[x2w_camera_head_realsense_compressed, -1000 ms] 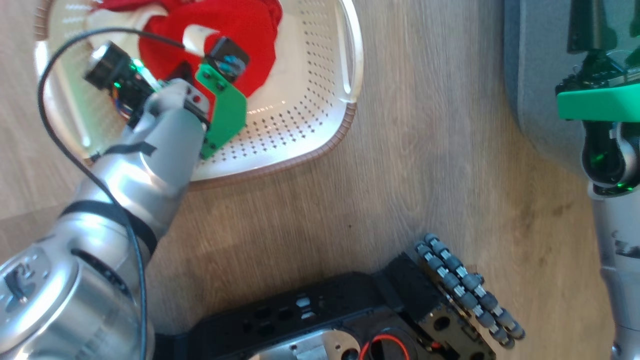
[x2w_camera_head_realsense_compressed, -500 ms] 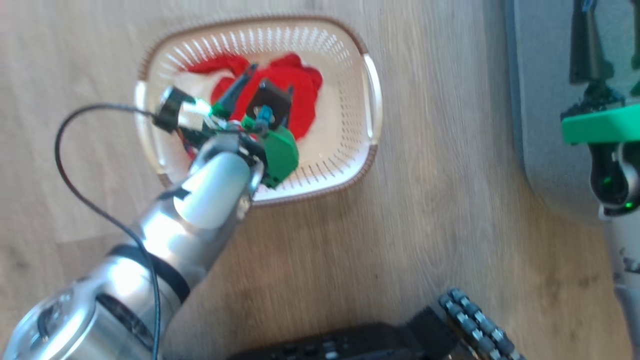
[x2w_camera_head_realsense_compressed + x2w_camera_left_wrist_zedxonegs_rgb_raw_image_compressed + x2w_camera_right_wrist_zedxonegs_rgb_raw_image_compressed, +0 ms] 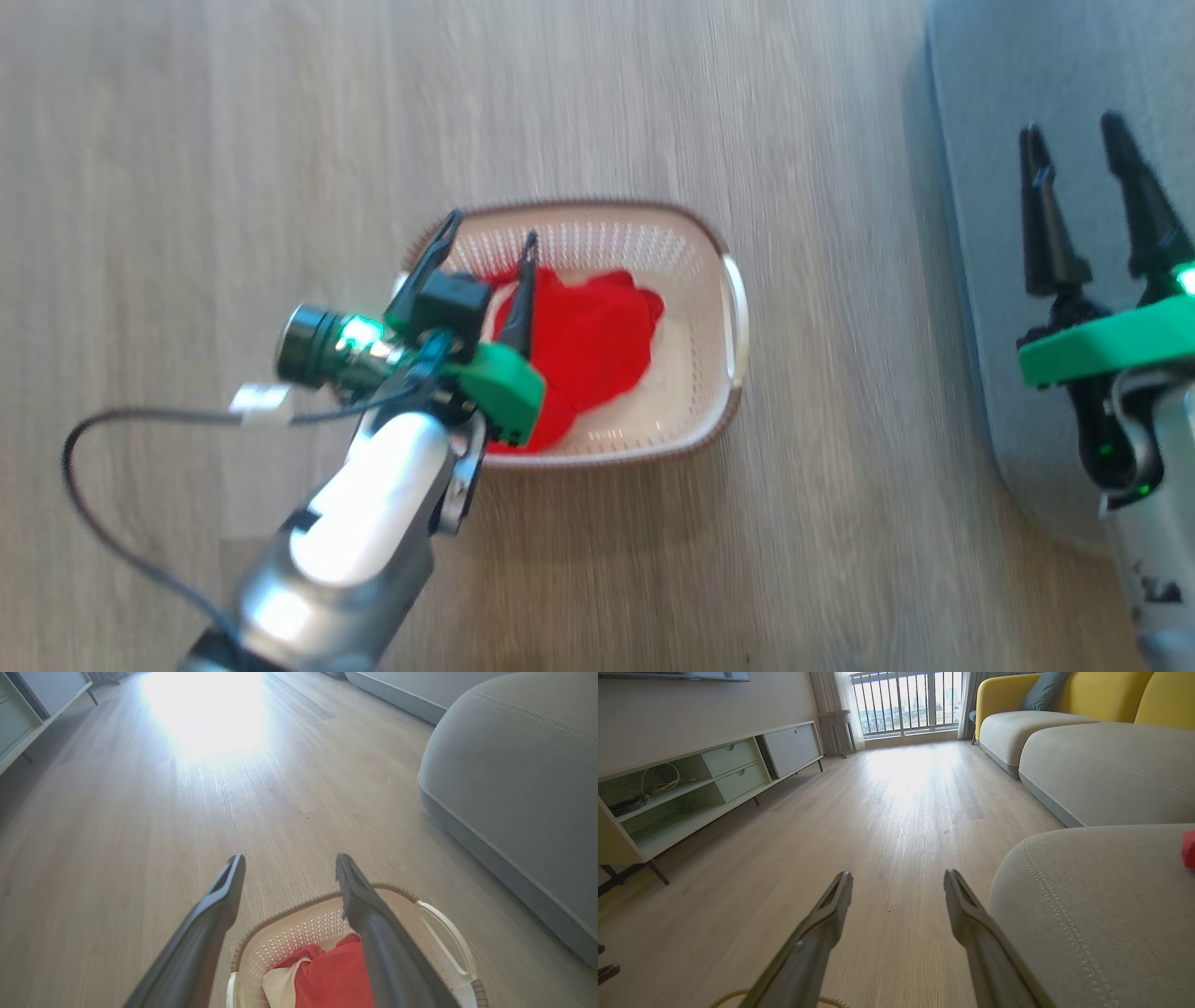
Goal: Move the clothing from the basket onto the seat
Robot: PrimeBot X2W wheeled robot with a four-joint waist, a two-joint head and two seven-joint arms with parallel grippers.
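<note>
The basket [image 3: 733, 317] stands on the wood floor, cream with a brown rim, and the red clothing [image 3: 593, 341] lies heaped inside it. My left gripper [image 3: 493, 229] hovers above the basket's left half, open with nothing between its fingers. In the left wrist view the left gripper [image 3: 290, 858] points past the basket [image 3: 299, 931], and the clothing [image 3: 327, 977] with a white band lies below the fingers. My right gripper [image 3: 1070, 126] is open and empty over the edge of the grey seat [image 3: 980, 112]. The right gripper [image 3: 899, 875] stands beside the seat [image 3: 1087, 914], where a small red patch [image 3: 1189, 850] shows.
Wood floor [image 3: 233, 140] surrounds the basket. A low TV cabinet [image 3: 691, 788] lines the left wall. A cream and yellow sofa [image 3: 1064, 751] stands beyond the seat, with a window [image 3: 906, 700] at the far end. A cable [image 3: 103, 425] loops from my left wrist.
The head camera has pulled back, so the basket looks smaller. My left gripper has risen out of the clothing and opened. The clothing stays in the basket. The right gripper stays open.
</note>
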